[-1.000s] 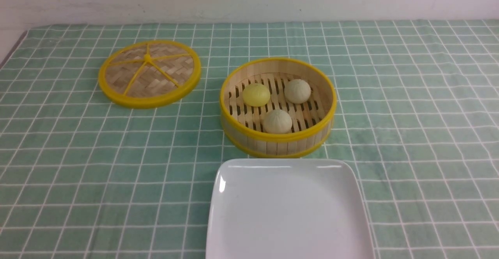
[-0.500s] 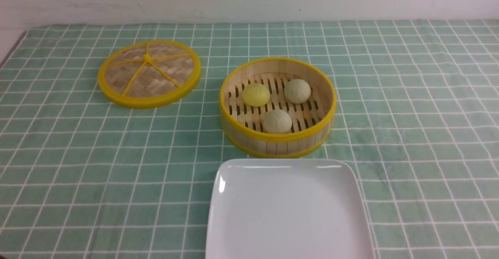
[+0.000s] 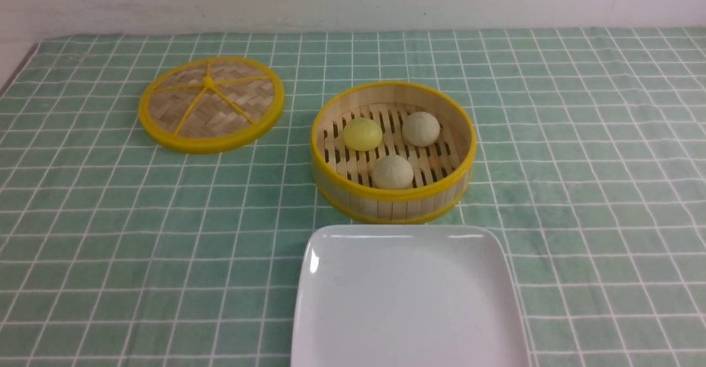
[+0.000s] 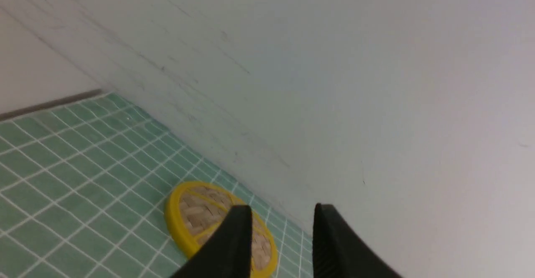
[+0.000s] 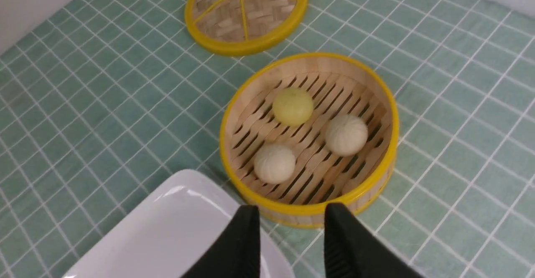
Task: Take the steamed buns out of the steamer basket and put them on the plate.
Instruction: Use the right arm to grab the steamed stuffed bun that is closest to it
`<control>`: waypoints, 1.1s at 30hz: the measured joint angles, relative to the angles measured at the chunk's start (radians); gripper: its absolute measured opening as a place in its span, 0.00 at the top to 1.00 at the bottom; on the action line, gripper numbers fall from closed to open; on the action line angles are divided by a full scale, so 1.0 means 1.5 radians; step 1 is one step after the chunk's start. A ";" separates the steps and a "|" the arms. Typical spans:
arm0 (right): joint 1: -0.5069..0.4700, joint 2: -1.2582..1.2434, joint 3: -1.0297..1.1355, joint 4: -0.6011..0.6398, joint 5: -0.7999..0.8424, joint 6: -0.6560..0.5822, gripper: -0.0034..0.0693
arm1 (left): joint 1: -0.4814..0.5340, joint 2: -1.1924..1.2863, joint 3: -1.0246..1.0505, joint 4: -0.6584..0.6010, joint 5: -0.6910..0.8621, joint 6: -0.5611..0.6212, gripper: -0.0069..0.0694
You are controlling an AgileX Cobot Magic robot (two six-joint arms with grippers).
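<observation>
All three buns [image 3: 421, 128] lie on the slat floor of the basket [image 3: 386, 204]. None is on the plate [image 3: 408, 301], which sits just in front of the basket on the counter [image 3: 579, 163]. The step in hand is judged to be the first approach. The right claw [image 5: 292, 228] hangs high, off to the right of the basket, spread and empty, so use it. The left claw [image 4: 283, 223], likewise spread and empty, aims at the wall [image 4: 334, 81] with the lid [image 4: 188, 205] beyond it; leave it parked. Take the near bun [image 5: 274, 164] first: it is closest to the plate and apart from the other two. Move over it, then descend vertically, one finger on each side, clear of the rim and of the yellow bun [image 5: 293, 106]. Close gently, since a round bun may roll or squash. Lift above the rim before crossing to the plate.
</observation>
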 joint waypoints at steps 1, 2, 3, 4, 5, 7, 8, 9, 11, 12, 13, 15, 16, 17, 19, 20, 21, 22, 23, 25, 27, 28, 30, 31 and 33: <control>0.014 0.042 -0.038 -0.004 0.001 -0.004 0.62 | 0.000 0.034 -0.013 -0.071 0.000 0.077 0.59; 0.023 0.064 -0.068 -0.008 0.001 -0.006 0.62 | 0.000 0.055 -0.021 -0.131 0.002 0.125 0.59; 0.032 0.083 -0.090 -0.015 0.001 -0.006 0.62 | 0.000 0.078 -0.028 -0.167 0.003 0.176 0.59; 0.049 0.113 -0.121 -0.022 0.001 -0.007 0.62 | 0.000 0.120 -0.049 -0.247 0.014 0.274 0.59; 0.051 0.117 -0.131 -0.025 0.001 -0.007 0.62 | 0.000 0.127 -0.049 -0.258 0.014 0.274 0.59; 0.078 0.152 -0.176 -0.050 0.003 -0.009 0.62 | 0.000 0.197 -0.089 -0.370 0.049 0.454 0.59; 0.091 0.161 -0.191 -0.065 0.003 -0.009 0.62 | 0.000 0.228 -0.107 -0.416 0.070 0.535 0.59; 0.102 0.165 -0.201 -0.078 0.004 -0.009 0.62 | 0.000 0.253 -0.121 -0.459 0.089 0.596 0.59; 0.126 0.171 -0.211 -0.121 0.005 -0.010 0.62 | 0.000 0.322 -0.158 -0.549 0.139 0.747 0.59; 0.135 0.171 -0.211 -0.138 0.005 -0.009 0.62 | 0.000 0.338 -0.169 -0.580 0.155 0.776 0.59; 0.148 0.171 -0.211 -0.162 0.007 -0.003 0.62 | 0.000 0.369 -0.184 -0.624 0.177 0.823 0.59; 0.168 0.176 -0.213 -0.208 0.010 0.021 0.62 | 0.000 0.414 -0.204 -0.678 0.212 0.879 0.59; 0.175 0.179 -0.214 -0.218 0.011 0.028 0.62 | 0.000 0.431 -0.210 -0.691 0.227 0.898 0.59; 0.183 0.185 -0.215 -0.234 0.011 0.041 0.62 | 0.000 0.449 -0.218 -0.699 0.247 0.918 0.59; 0.192 0.206 -0.218 -0.249 0.011 0.050 0.62 | 0.000 0.481 -0.229 -0.706 0.279 0.946 0.59; 0.195 0.219 -0.218 -0.252 0.011 0.054 0.62 | 0.000 0.494 -0.232 -0.706 0.293 0.955 0.59; 0.198 0.231 -0.218 -0.254 0.011 0.057 0.62 | 0.000 0.503 -0.235 -0.706 0.304 0.958 0.59; 0.200 0.249 -0.218 -0.258 0.010 0.062 0.62 | 0.000 0.513 -0.237 -0.706 0.314 0.961 0.59; 0.202 0.261 -0.218 -0.259 0.010 0.065 0.62 | 0.000 0.521 -0.239 -0.705 0.320 0.964 0.59; 0.203 0.279 -0.218 -0.261 0.010 0.069 0.62 | 0.000 0.529 -0.239 -0.703 0.324 0.966 0.59; 0.208 0.314 -0.218 -0.263 0.004 0.071 0.62 | 0.000 0.537 -0.239 -0.686 0.333 0.977 0.59; 0.211 0.326 -0.218 -0.264 -0.002 0.071 0.62 | 0.000 0.539 -0.239 -0.676 0.337 0.980 0.59; 0.219 0.345 -0.218 -0.266 -0.017 0.070 0.62 | 0.000 0.541 -0.239 -0.663 0.337 0.984 0.59; 0.222 0.353 -0.218 -0.266 -0.023 0.066 0.61 | 0.000 0.542 -0.239 -0.656 0.338 0.984 0.59; 0.229 0.363 -0.218 -0.268 -0.031 0.058 0.60 | 0.000 0.542 -0.239 -0.649 0.338 0.984 0.59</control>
